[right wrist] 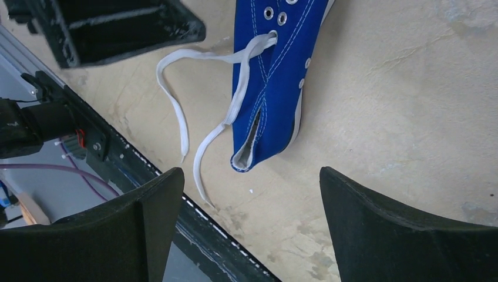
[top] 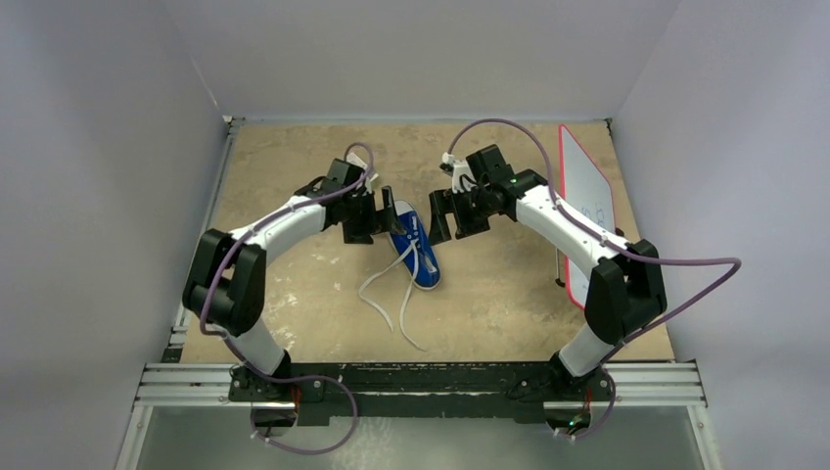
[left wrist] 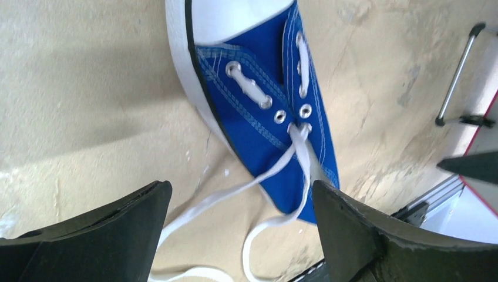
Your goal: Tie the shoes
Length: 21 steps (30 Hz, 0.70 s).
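Up on the overhead view, the sneaker (top: 416,257) lies flat on the bench (top: 509,294) roughly midway between the two arms, toe toward the far side and heel toward the bases. The laces (top: 384,294) trail loose toward the near edge, with no knot or bow that I can see. So I'd say we're right at the start, at the grab-the-lace-ends step. The left tool (top: 374,217) hangs right by the toe end. The right tool (top: 452,217) sits a bit off on the other side, not touching.

Left wrist view next: the left tool (left wrist: 241,235) has its jaws wide apart and nothing pinched. The sneaker (left wrist: 258,106) sits out ahead of the fingers. The laces (left wrist: 282,164) come out of the top eyelets and run down through the gap, lying on the bench below it.

Right wrist view, same deal: the right tool (right wrist: 249,229) is spread wide and empty. The sneaker (right wrist: 270,88) has its heel opening pointed at the gap, near but apart. The laces (right wrist: 182,117) curl off to the left of it toward the bench's near edge.

Next move, my guess: each tool has to drop onto its own lace end and pinch it against the bench. The lace is thin and floppy, so the close needs to be low and square or it'll slip right out.
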### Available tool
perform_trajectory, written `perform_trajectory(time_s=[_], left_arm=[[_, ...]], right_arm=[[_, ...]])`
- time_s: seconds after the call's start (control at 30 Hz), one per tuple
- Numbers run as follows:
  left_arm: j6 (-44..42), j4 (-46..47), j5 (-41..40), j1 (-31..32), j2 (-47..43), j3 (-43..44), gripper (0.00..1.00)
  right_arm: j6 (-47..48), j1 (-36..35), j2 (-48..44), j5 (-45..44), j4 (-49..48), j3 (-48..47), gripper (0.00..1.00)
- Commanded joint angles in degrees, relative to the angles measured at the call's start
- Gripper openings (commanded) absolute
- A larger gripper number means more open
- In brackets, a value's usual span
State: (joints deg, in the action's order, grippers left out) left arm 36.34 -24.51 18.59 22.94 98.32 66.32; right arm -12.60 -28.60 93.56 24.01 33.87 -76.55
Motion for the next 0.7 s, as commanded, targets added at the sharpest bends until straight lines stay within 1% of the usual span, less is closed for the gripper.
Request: perform_trajectory(time_s=[0.0,0.07,0.13,0.2,0.3,0.33,0.4,0.5,0.67], left_arm=[[-4.70,-0.61,0.93,-0.26,-5.15,-5.70,0.91],[-5.22,0.55,2.08,-0.19,-6.47,-8.35,0.91],[-6.63,3.04,6.40,-0.05,-7.11,-10.46,0.91],[-8.33,4.00,8.81,0.09,-6.89,-11.04,0.91],[-9.56,3.81,6.41,0.09,-5.61,-10.12,0.87],[-9.20,4.40,5.78,0.09,-5.03,-9.94,0.84],[-8.44,5.09,5.11,0.09,-3.24,-9.52,0.79],[-7.11,4.61,3.40,0.09,-1.35,-9.12,0.71],[-8.24,1.24,1.99,0.09,-1.56,-9.12,0.69]], right_arm=[[-1.81,-0.47,-2.48,3.41,-0.69,0.31,0.87],[-2.27,-0.78,-2.59,4.73,-0.80,0.75,0.87],[-3.15,-1.22,-2.65,5.67,-1.18,1.85,0.86],[-4.16,-1.80,-3.03,6.23,-1.98,3.33,0.86],[-6.18,-2.84,-3.90,7.26,-4.21,6.04,0.84],[-6.84,-3.24,-4.11,7.37,-4.87,6.70,0.81],[-7.22,-4.45,-4.09,5.87,-4.28,6.96,0.80],[-9.66,-7.13,-4.33,4.57,-6.25,8.88,0.78],[-18.66,-14.50,-4.50,-4.26,-10.45,11.41,0.77]])
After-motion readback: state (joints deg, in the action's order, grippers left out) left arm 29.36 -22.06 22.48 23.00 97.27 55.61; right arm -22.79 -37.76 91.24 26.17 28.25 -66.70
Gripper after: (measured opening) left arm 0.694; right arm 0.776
